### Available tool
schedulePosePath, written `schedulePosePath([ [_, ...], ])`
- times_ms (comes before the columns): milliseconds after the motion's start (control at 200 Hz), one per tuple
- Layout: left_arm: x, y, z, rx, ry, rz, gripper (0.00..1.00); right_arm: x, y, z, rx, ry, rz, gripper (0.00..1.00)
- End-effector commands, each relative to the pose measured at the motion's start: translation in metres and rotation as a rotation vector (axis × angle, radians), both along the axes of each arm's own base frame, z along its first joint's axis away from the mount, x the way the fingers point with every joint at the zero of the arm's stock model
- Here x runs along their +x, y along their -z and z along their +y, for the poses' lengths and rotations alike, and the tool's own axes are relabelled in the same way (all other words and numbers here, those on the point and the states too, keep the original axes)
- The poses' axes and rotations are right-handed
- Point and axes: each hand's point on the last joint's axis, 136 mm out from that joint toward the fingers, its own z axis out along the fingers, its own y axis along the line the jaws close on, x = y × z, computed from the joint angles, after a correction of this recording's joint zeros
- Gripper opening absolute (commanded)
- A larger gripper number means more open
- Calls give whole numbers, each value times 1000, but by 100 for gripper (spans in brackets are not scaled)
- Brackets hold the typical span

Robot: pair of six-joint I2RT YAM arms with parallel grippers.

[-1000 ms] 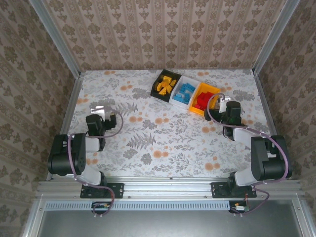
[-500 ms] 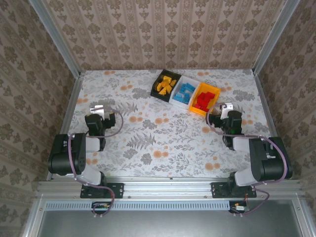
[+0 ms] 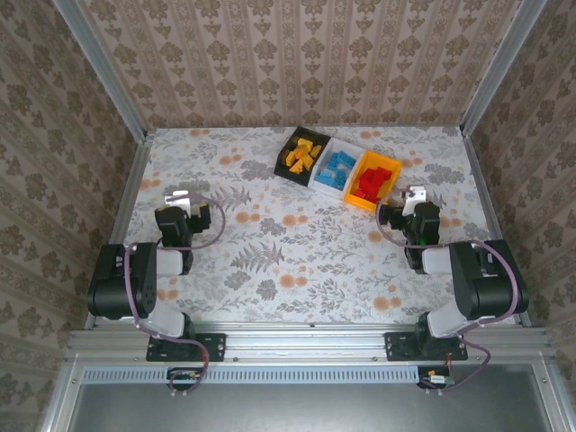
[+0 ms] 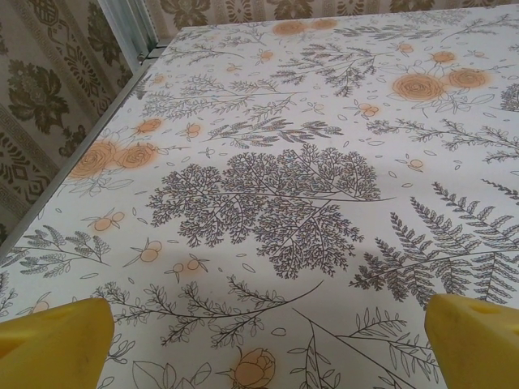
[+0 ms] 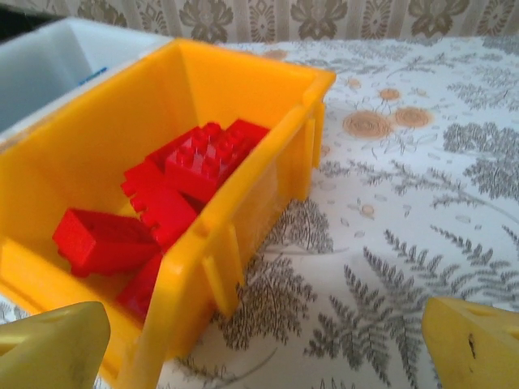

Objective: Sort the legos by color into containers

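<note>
Right wrist: right gripper [image 5: 259, 348] has its jaws spread wide with nothing between them. Just ahead and to the left is the orange-yellow bin [image 5: 243, 207], standing on the floral table [image 5: 422, 162]. Red legos [image 5: 186, 170] are piled inside it. The white bin [image 5: 49, 65] sits against its far-left side.

Left wrist: left gripper [image 4: 263, 340] is equally wide and empty, with fern-print tabletop [image 4: 268, 194] under and ahead of it.

Top external: right gripper [image 3: 416, 202] is near the orange-yellow bin's [image 3: 360, 205] near-right corner, not touching it. Left gripper [image 3: 180, 205] is on the table's left side, well apart from the bins.

The bins stand side by side in a slanted row at far centre:
- black bin [image 3: 282, 160] holds orange-yellow legos [image 3: 302, 155]
- white bin [image 3: 326, 189] holds blue legos [image 3: 337, 168]
- orange-yellow bin holds the red legos [image 3: 373, 182]
</note>
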Motion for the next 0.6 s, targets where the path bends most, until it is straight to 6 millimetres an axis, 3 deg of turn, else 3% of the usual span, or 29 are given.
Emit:
schedulePosePath([
  [0, 8, -11, 0, 13, -4, -35, 100, 7, -3, -2, -5, 24, 4, 100],
  [595, 8, -10, 0, 13, -2, -33, 100, 7, -3, 1, -15, 15, 8, 100],
])
